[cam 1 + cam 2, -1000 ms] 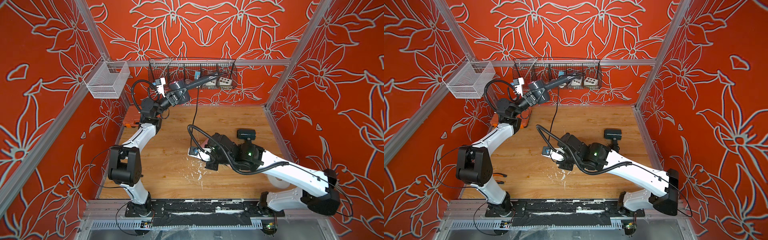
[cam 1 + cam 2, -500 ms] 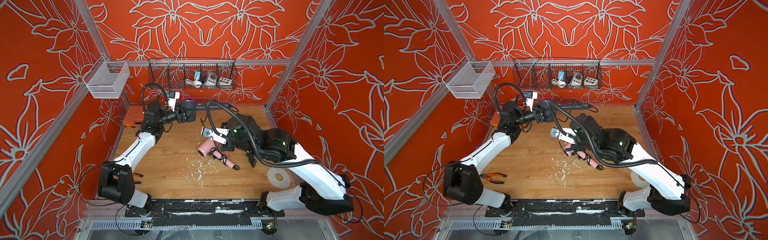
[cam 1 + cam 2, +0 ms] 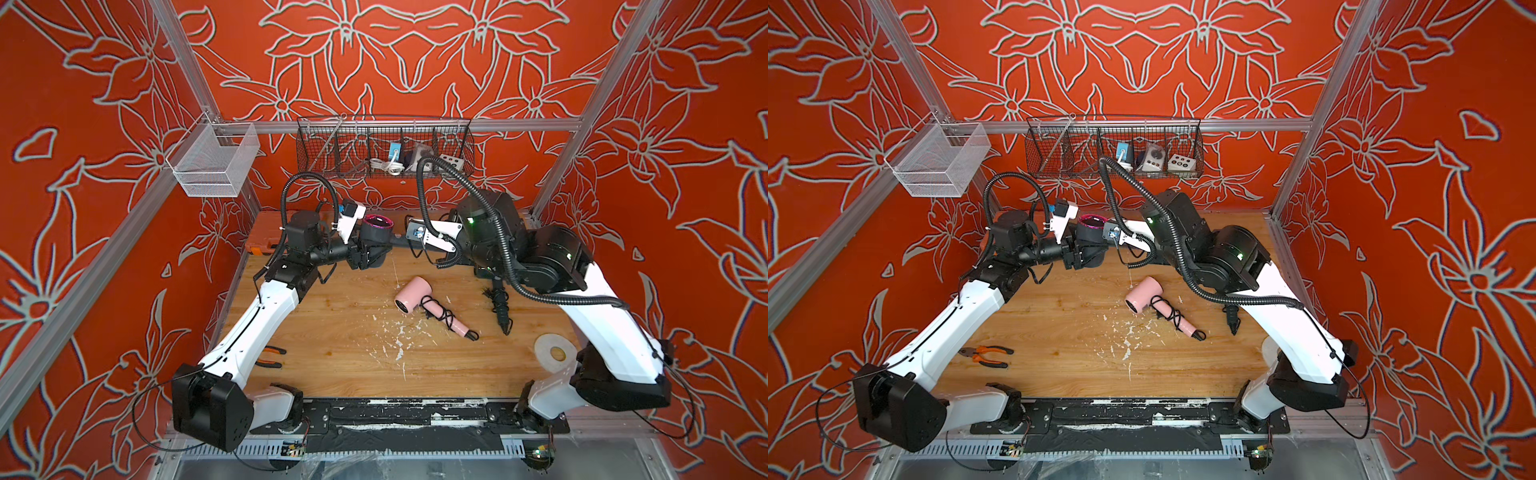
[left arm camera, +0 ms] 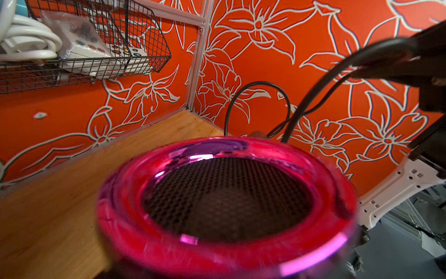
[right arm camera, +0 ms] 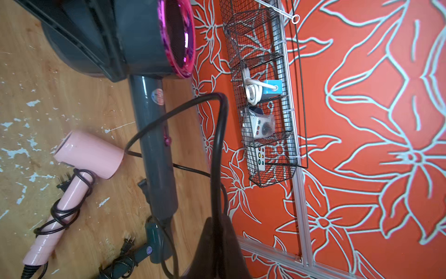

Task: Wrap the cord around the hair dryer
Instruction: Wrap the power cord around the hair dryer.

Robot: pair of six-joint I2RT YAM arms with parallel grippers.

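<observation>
At upper centre of both top views, the left gripper (image 3: 366,257) is clamped on the barrel of the grey hair dryer (image 3: 376,232). Its magenta-rimmed intake faces up, and its handle (image 5: 154,145) runs along the back edge of the table toward the right of the frame. The right gripper (image 5: 217,224) is closed on the black cord (image 5: 218,145). In the right wrist view the cord rises from the jaws, arches over and crosses the handle in a slack loop. We cannot tell whether it goes round the handle or only across it.

Risks, as we judge them:
- The slack loop may slide off the smooth handle if tension drops.
- The cord may sweep the pink hair dryer (image 3: 415,293), mid-frame and already wrapped in its own cord, and drag it.
- A hard pull could twist the glossy barrel in the left gripper's hold.
- The two wrists are close together, so a wide winding arc may bring them into contact.
- A dark green hair dryer, wrapped in its own cord, lies right of centre. The held cord could snag on it.

Surface: a wooden board (image 3: 332,357) flecked with white scuffs. Pliers (image 3: 986,355) lie at lower left, a tape roll (image 3: 555,353) at lower right and an orange case (image 3: 259,237) at the back left.

Room: red walls with white flower outlines, on an aluminium frame. A black wire basket (image 3: 324,160) hangs on the back wall and a white mesh basket (image 3: 208,174) at upper left.
</observation>
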